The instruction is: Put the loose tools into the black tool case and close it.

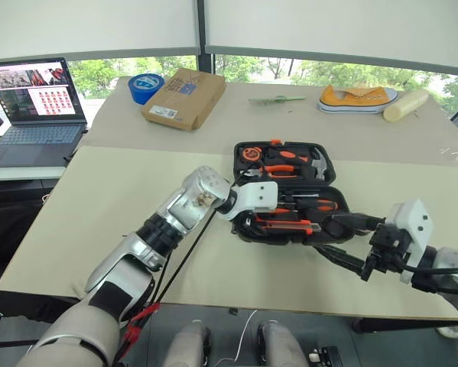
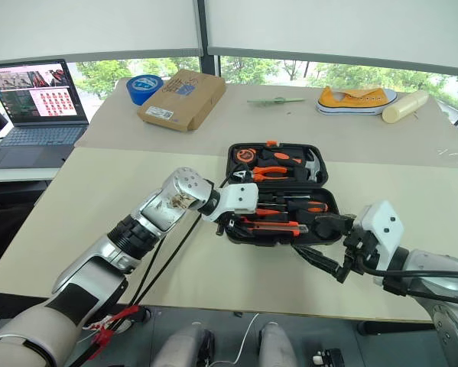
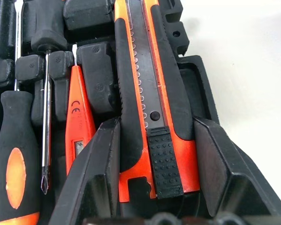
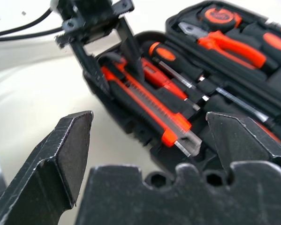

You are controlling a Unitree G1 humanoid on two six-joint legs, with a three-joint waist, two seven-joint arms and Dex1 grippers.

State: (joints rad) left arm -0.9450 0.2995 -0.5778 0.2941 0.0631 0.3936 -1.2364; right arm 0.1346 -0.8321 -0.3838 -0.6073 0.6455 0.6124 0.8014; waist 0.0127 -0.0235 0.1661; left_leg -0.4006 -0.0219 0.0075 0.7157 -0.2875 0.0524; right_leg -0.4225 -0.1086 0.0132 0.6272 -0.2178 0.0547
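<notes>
Here the utility knife (image 3: 152, 117) lies between the left hand's (image 3: 154, 159) fingers.

The left arm (image 1: 167, 222) is silver metal with a black ribbed band, a scuffed rounded joint and a white wrist block. Black cables run beside it, with red clips at 7 o'clock. The left gripper (image 3: 154, 159) has matte black angular fingers. The right gripper (image 1: 349, 238) is black, behind it a white block, then silver casing.

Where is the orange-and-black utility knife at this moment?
The orange-and-black utility knife lies in the near half of the open black plastic tool case, between the left hand's two fingers, beside the slim orange tester screwdriver.
</notes>
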